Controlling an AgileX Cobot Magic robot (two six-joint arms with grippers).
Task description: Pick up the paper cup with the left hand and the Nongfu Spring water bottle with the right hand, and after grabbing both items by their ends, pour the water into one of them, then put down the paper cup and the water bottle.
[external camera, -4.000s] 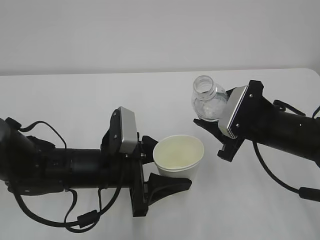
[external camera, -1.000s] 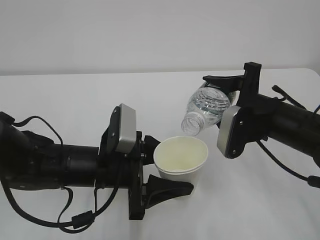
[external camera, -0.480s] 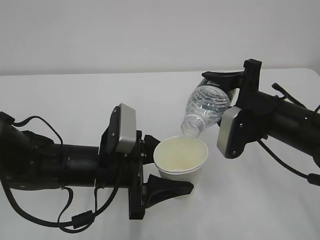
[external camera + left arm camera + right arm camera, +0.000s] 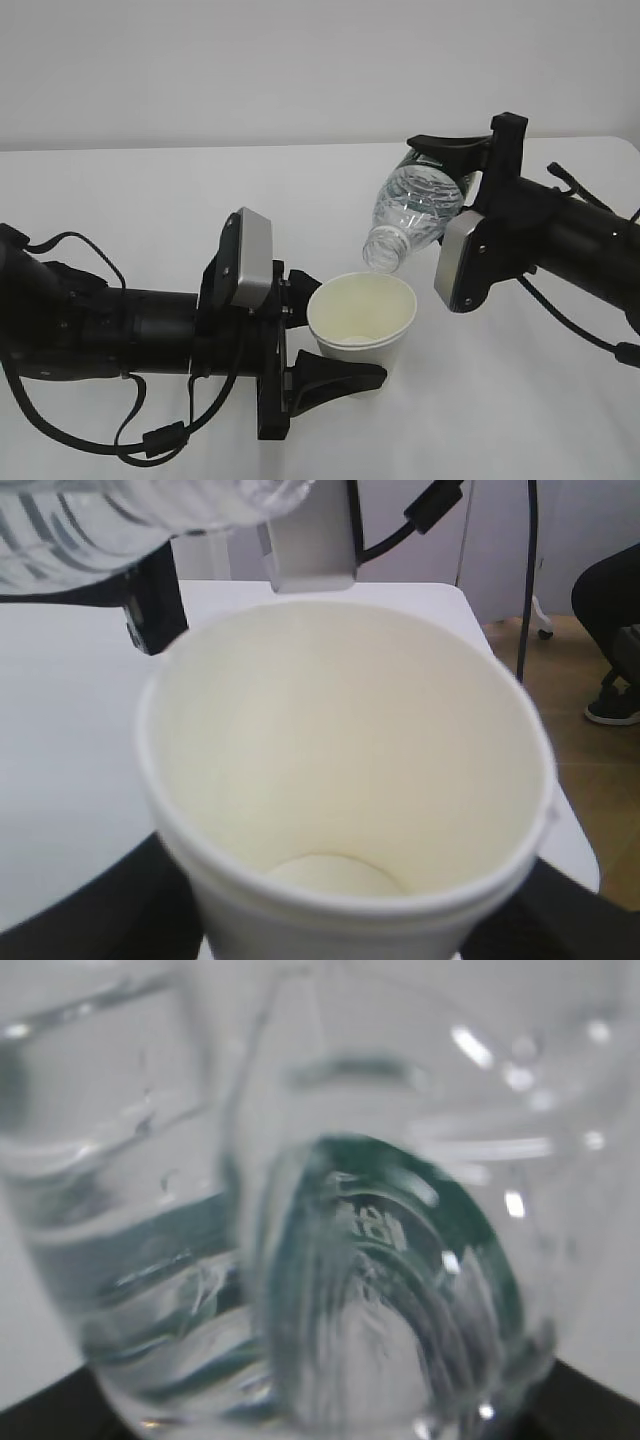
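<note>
Both pickups done: left end effector point(image 4: 335, 372) gripped cup point(image 4: 361, 318), right end effector point(image 4: 455, 175) gripped tilted bottle point(image 4: 415, 215), mouth just above cup rim; pouring underway, set-down remained.

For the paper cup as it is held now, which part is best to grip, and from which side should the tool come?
Grip the paper cup on its lower wall, coming level from the left as the left tool does. The wall tapers downward and the rolled rim stiffens only the top, so a low, gentle side hold keeps the mouth open and free under the tilted bottle.
</note>
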